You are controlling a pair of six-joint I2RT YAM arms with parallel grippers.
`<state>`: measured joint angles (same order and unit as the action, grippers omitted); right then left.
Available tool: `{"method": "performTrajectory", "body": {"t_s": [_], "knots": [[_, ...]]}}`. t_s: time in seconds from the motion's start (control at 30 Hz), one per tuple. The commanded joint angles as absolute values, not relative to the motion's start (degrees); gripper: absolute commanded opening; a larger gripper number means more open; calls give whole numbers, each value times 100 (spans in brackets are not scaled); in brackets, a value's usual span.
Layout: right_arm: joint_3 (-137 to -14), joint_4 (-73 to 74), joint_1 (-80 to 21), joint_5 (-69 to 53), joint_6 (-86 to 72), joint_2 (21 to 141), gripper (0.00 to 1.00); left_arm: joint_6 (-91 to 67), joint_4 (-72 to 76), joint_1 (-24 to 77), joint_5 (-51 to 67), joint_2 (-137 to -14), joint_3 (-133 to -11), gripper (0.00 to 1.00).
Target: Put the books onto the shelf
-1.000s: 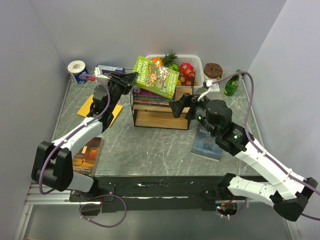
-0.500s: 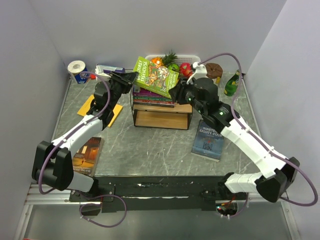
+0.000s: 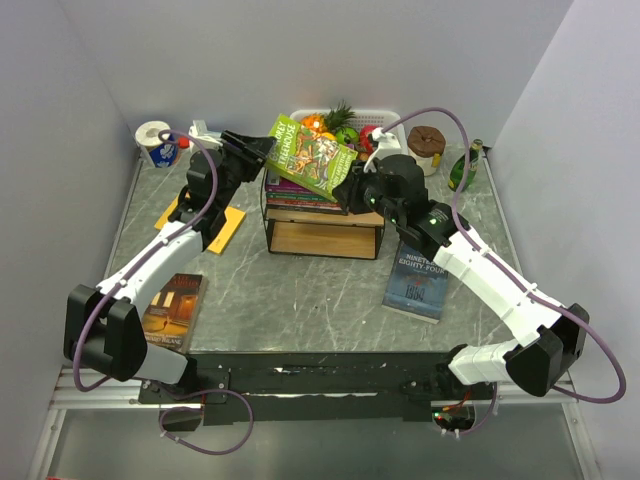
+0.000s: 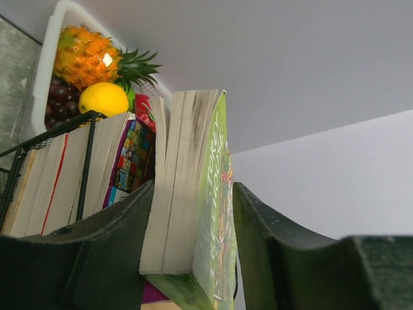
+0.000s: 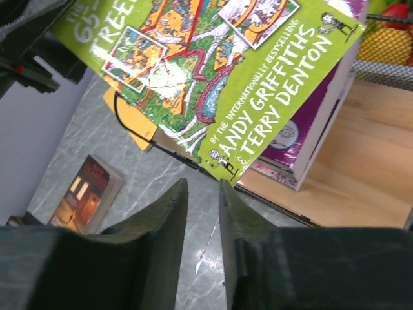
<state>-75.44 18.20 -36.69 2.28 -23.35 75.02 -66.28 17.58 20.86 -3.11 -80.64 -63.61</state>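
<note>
From above, my left gripper (image 3: 258, 150) reaches to the left edge of 1 green paperback with cartoon cover art (image 3: 315, 160), which hangs tilted above the small rack of 2 light wooden boards in a black wire frame (image 3: 325, 238). My right gripper (image 3: 345, 192) sits at that book's lower right corner. A stack of paperbacks (image 3: 300, 197) lies on the rack's top board; I cannot count them. 3 more books lie flat on the table: 1 brown paperback (image 3: 172, 312) near left, 1 yellow one (image 3: 228, 225) partly under my left arm, and 1 dark blue one (image 3: 415, 280) to the right. Behind stand 1 white plastic basket of fruit (image 3: 385, 116), 1 white paper roll (image 3: 152, 136) and 1 green bottle (image 3: 462, 170). From my left wrist, the green book stands on edge between my 2 fingers (image 4: 110, 245): one lies against the page block, while a sliver of wall shows between the cover and the other, so that grasp is slack. From my right wrist, my 2 fingers (image 5: 155, 226) stand close with a thin slit of table between them and nothing in it. The book's corner lies just past 1 tip; whether they touch, or whether these jaws are clenched, I cannot tell.
</note>
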Motion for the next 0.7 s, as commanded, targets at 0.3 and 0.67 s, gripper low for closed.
{"method": "performTrajectory", "body": {"t_s": [0.3, 0.67], "knots": [[-8042, 1889, -3630, -615, -2391, 7813, 7, -6249, 1125, 2030, -615, -7980, -6961, 56], [-8683, 2733, -3630, -625, -2382, 8490, 0, -6135, 915, 2030, -501, -8060, -7057, 59]]}}
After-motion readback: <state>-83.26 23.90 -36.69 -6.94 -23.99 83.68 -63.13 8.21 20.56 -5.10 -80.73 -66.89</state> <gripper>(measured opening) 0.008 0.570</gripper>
